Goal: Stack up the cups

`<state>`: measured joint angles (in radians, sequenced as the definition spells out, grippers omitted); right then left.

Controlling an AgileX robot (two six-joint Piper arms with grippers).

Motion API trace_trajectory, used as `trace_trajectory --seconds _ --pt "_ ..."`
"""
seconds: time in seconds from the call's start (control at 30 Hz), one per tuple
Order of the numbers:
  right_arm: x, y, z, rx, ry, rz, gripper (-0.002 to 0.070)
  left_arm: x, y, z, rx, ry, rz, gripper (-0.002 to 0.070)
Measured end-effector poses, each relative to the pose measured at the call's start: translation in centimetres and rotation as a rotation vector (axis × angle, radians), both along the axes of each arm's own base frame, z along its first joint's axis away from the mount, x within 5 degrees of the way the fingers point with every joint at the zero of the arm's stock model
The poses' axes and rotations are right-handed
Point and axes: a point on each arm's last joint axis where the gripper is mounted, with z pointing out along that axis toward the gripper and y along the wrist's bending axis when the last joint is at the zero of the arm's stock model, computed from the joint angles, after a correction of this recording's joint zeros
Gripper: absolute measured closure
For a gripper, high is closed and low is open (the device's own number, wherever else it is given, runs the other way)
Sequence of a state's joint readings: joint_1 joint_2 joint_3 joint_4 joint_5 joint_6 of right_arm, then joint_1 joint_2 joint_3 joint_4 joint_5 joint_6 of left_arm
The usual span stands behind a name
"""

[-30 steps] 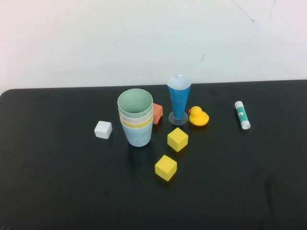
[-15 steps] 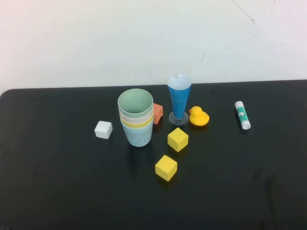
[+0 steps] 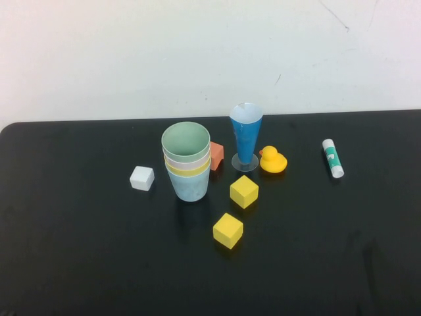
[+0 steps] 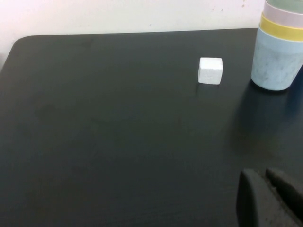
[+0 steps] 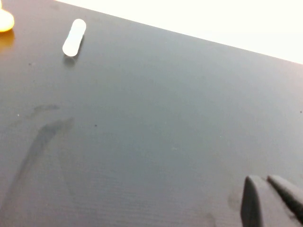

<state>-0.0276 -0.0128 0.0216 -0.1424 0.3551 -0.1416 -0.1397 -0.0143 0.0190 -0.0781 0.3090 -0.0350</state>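
Four matte plastic tumblers (image 3: 187, 161) sit nested in one stack at the centre of the high view on the black bench (image 3: 79, 250): light blue lowest, then yellow, pale pink, mint green. The left gripper (image 4: 270, 198) and right gripper (image 5: 272, 201) are both closed, empty, well above bare bench.

The right gripper (image 5: 268, 201) hangs high over a bare stretch of the black table (image 5: 151, 123), its dark fingers pressed together and holding nothing. Well away from it lies a white glue stick (image 5: 74, 37), and beyond that an orange-yellow duck (image 5: 4, 21) shows at the frame's edge
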Motion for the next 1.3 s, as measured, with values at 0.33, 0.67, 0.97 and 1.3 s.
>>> trace_trajectory --seconds 0.33,0.67,0.97,1.3 --pt "0.00 0.01 0.00 0.002 0.000 0.000 0.0678 0.00 0.00 0.00 0.000 0.000 0.000 0.0677" --pt "0.01 0.07 0.02 0.204 -0.018 -0.062 0.0678 0.00 0.00 0.00 0.000 0.000 0.000 0.0677" --pt "0.01 0.09 0.02 0.233 -0.020 -0.071 0.0678 0.00 0.00 0.00 0.000 0.000 0.000 0.0677" --pt "0.01 0.09 0.02 0.196 -0.018 -0.059 0.0678 0.00 0.00 0.00 0.000 0.000 0.000 0.0677"
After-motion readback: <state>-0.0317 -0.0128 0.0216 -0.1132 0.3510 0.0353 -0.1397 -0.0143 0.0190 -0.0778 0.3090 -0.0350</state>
